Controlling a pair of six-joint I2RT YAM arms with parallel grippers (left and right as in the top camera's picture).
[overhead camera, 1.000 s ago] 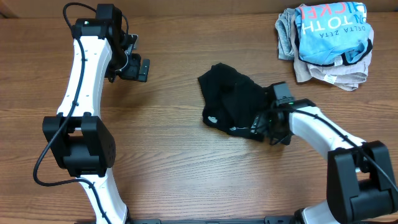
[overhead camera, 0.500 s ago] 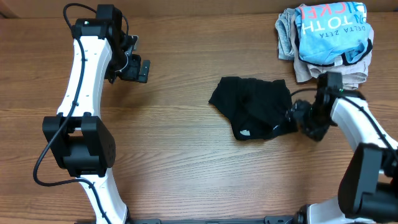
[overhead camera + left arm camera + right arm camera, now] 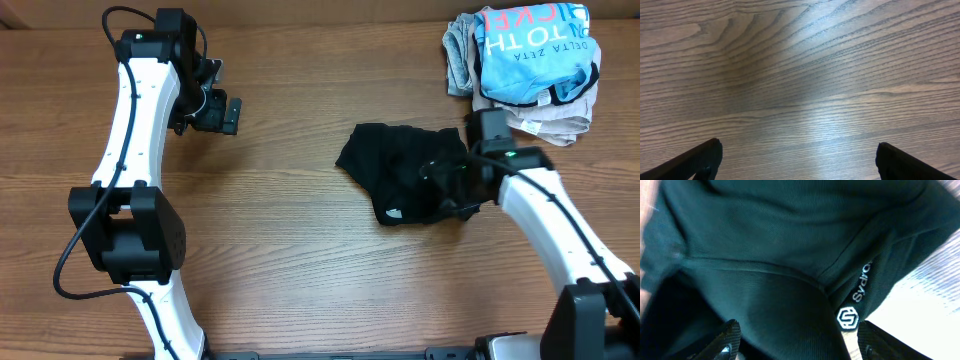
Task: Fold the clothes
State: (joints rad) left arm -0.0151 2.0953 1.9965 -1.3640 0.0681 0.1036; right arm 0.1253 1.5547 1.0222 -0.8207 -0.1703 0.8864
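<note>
Risk: right claw (image 3: 797,335), apart astride black garment (image 3: 400,172), pinches several bunched layers, skewing fold. Far left of garment, left claw (image 3: 797,147) apart.

The folded blue T-shirt (image 3: 530,55) carries small white "DELTA ZETA", upside down in the overhead view, beside larger letters cut off by folds (roughly "OTH" and pink "ICKE"). The black garment (image 3: 765,255) shows white "Sydro", the rest hidden, above a hexagonal S logo (image 3: 846,316).
</note>
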